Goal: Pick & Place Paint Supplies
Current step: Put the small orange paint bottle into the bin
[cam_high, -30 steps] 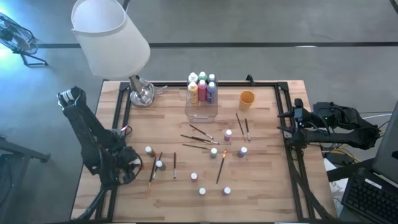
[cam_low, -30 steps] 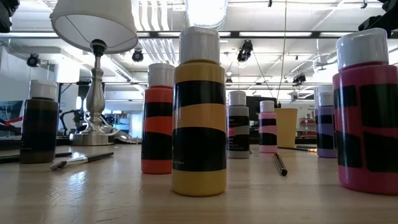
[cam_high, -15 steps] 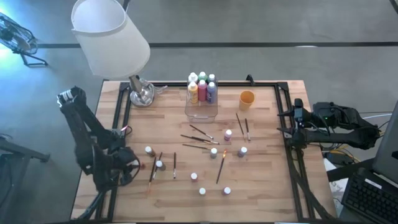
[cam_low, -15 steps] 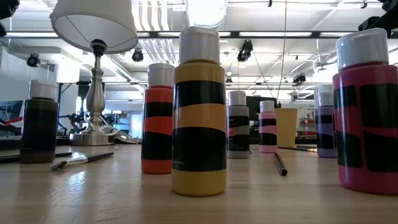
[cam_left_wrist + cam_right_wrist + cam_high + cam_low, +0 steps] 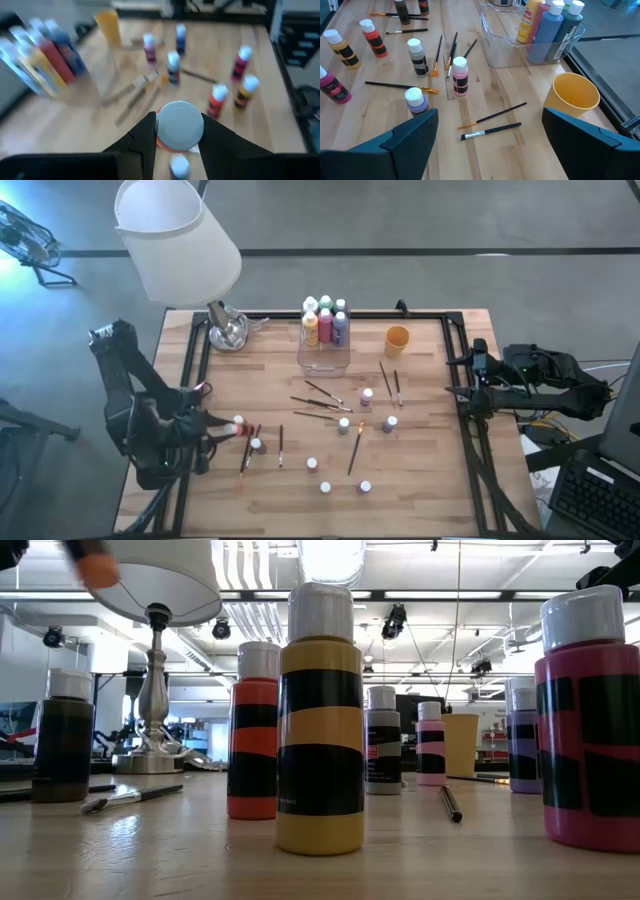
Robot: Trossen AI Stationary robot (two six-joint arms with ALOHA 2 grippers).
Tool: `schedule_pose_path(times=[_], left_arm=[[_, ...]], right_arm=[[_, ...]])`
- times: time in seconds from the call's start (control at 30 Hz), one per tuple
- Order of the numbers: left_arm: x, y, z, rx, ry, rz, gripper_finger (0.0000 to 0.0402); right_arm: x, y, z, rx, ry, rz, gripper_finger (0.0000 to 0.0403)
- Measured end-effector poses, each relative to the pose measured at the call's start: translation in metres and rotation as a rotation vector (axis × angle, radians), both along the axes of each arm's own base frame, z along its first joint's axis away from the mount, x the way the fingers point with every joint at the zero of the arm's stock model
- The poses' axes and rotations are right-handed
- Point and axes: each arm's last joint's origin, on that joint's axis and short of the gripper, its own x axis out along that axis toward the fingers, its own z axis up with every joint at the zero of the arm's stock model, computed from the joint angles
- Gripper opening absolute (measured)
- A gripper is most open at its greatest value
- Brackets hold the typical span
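High view: the left gripper (image 5: 222, 430) is over the bench's (image 5: 420, 480) left side, near the left edge, and its two fingers are clamped on a small white-capped paint bottle (image 5: 238, 426). Left wrist view confirms this: the dark fingers (image 5: 145, 137) sit on either side of the bottle's white cap (image 5: 180, 125), with an orange-red body just visible beneath it. The bottle is clear of the bench surface.

The right gripper (image 5: 458, 378) waits at the right edge of the bench, over the rail. Right wrist view shows its fingers (image 5: 410, 135) spread wide apart with nothing between them.

A clear plastic box (image 5: 324, 345) stands at the middle of the far edge and holds several bottles (image 5: 326, 320) upright. An orange cup (image 5: 397, 338) stands just to the right of the box. A lamp (image 5: 180, 240) stands at the far left corner.

Loose bottles (image 5: 345, 424) stand scattered over the centre and near half of the bench. Thin dark-handled paintbrushes (image 5: 318, 404) lie flat among them, most near the centre, two more by the held bottle. Low view shows a yellow-and-black bottle (image 5: 320, 730) upright closest to the near edge.
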Motion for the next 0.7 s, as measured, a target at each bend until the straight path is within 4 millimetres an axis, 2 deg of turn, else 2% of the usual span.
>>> schedule_pose_path(times=[0.23, 0.43, 0.7], left_arm=[[0.016, 0.014, 0.015, 0.101, -0.053, 0.095, 0.0121], [0.039, 0.027, 0.023, 0.141, -0.067, 0.175, 0.0121], [0.072, 0.044, 0.038, 0.155, -0.121, 0.195, 0.0122]], right_arm=[[0.000, 0.000, 0.000, 0.000, 0.000, 0.000, 0.0359], [0.000, 0.000, 0.000, 0.000, 0.000, 0.000, 0.0342], [0.000, 0.000, 0.000, 0.000, 0.000, 0.000, 0.0316]])
